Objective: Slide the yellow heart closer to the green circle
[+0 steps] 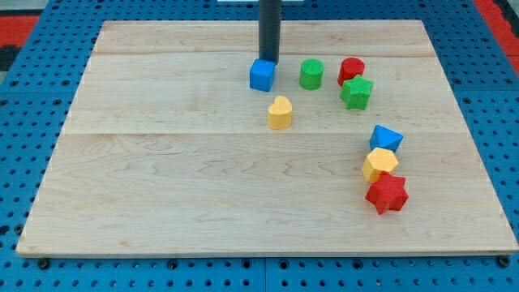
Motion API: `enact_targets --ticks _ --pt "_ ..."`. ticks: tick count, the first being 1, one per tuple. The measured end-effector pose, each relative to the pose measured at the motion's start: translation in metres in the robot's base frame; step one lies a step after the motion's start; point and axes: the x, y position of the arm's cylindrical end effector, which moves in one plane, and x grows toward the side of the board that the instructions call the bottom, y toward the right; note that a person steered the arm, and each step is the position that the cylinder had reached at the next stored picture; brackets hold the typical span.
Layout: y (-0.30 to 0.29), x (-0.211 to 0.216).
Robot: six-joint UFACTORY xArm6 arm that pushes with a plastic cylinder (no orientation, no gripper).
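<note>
The yellow heart (280, 113) lies near the board's middle, a little above centre. The green circle (311, 74) stands up and to the right of it, with a gap between them. My tip (268, 61) comes down from the view's top and touches the top edge of the blue cube (262, 75), which sits just left of the green circle and above the heart. The tip is apart from the heart.
A red circle (352, 70) and a green star (356, 92) sit right of the green circle. A blue block (386, 138), a yellow hexagon (379, 165) and a red star (387, 194) cluster at the lower right. The wooden board (162, 178) lies on a blue pegboard.
</note>
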Motion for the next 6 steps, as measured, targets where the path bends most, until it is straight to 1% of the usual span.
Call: enact_targets --ticks 1,2,3,4,5,6 --pt "-0.037 0.007" --pt "-0.088 0.06" --pt "-0.074 0.139" --pt "-0.034 0.155" --pt "0.003 0.125" --pt "0.026 0.117"
